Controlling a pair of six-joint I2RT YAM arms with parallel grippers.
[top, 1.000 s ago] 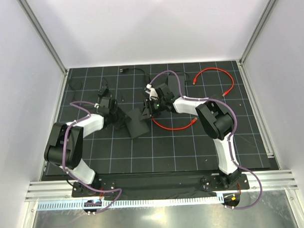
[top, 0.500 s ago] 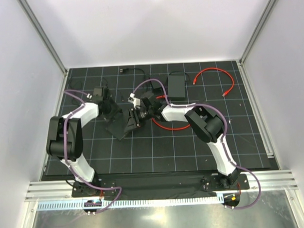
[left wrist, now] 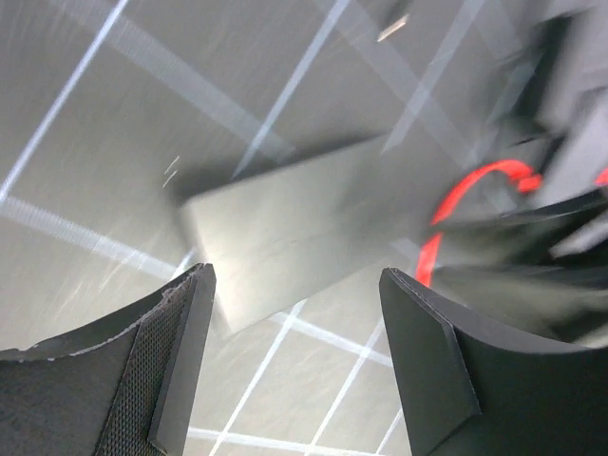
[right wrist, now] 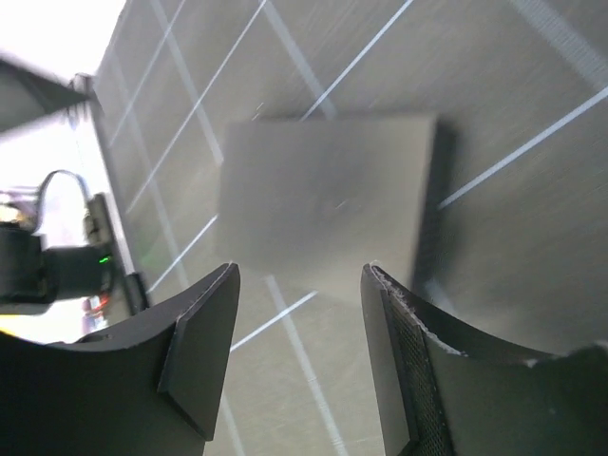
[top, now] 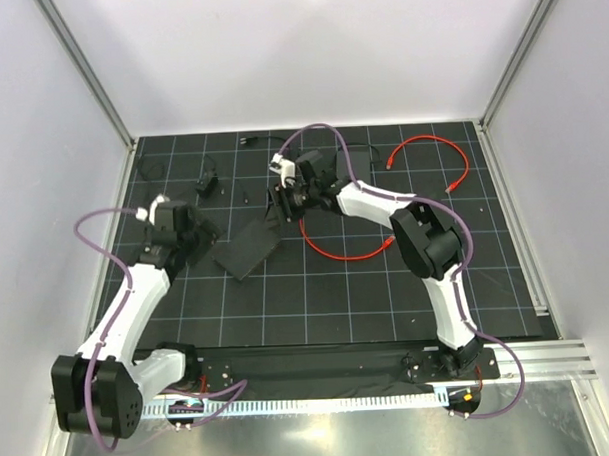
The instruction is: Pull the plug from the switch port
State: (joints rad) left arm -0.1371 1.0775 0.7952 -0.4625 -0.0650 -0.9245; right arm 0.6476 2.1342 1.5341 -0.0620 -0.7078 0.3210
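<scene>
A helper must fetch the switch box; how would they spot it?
On the black gridded mat, look left of centre, just left of the red cable loop. The switch box is the flat dark slab, askew to the grid, broad where that loop is a thin line.

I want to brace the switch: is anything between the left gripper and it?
Nothing visible. The left gripper is open beside the switch, only bare mat between them; the red cable lies beyond the switch.

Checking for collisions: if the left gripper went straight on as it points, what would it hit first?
Probably the flat black switch box on the grid mat, centred ahead of the open left gripper; the red cable lies off-line. Blur hides depth.
</scene>
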